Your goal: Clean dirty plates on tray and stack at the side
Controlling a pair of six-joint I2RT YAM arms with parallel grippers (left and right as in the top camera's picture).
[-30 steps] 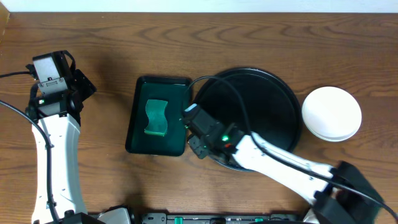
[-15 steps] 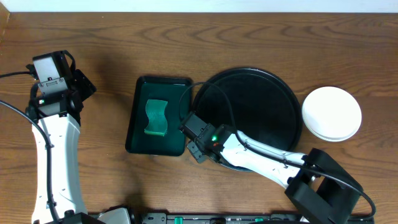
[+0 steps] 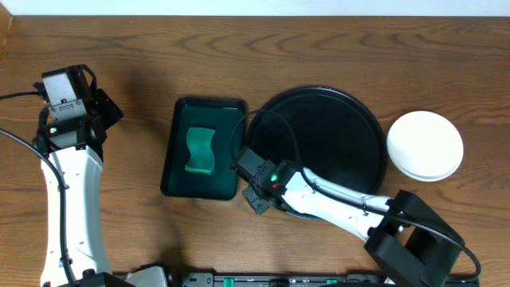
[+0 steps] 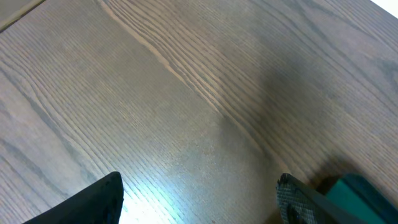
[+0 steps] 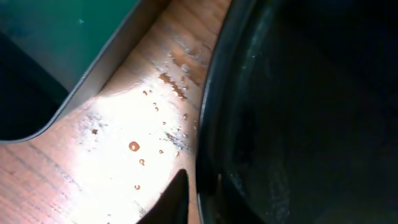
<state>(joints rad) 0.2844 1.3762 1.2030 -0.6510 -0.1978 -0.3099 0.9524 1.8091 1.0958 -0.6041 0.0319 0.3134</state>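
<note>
tray (image 3: 335, 131) rim sits by right gripper (image 3: 256, 201), jaws unclear; left gripper (image 4: 198, 202) gapes wide, empty

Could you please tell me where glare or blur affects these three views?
Overhead: evenly lit and sharp, with only faint sheen on the black tray. Left wrist: a soft bright patch on the wooden table, grain otherwise clear. Right wrist: strong glare whites out the wet wood between the green tray and the black tray's rim.

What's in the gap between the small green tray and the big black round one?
Only a narrow strip of wood, flecked with small droplets. The right wrist view shows it most clearly.
</note>
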